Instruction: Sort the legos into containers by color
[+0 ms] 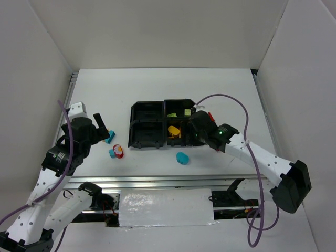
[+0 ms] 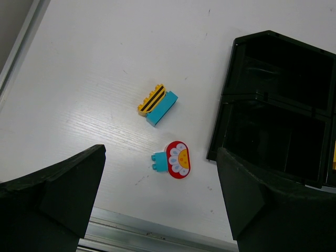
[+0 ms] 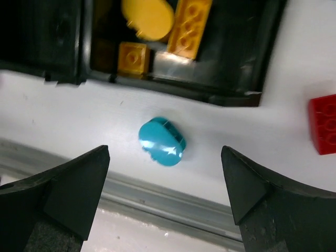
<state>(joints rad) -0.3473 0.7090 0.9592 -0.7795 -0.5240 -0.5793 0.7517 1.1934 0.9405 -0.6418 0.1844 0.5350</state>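
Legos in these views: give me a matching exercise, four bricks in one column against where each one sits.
1 rounded cyan brick
2 rounded yellow brick
3 striped yellow brick
4 red brick

A inside a tray compartment
B touching a cyan block
C on table, right of tray
D on table, near side of tray

Pairs: 1-D, 2-A, 3-B, 4-C
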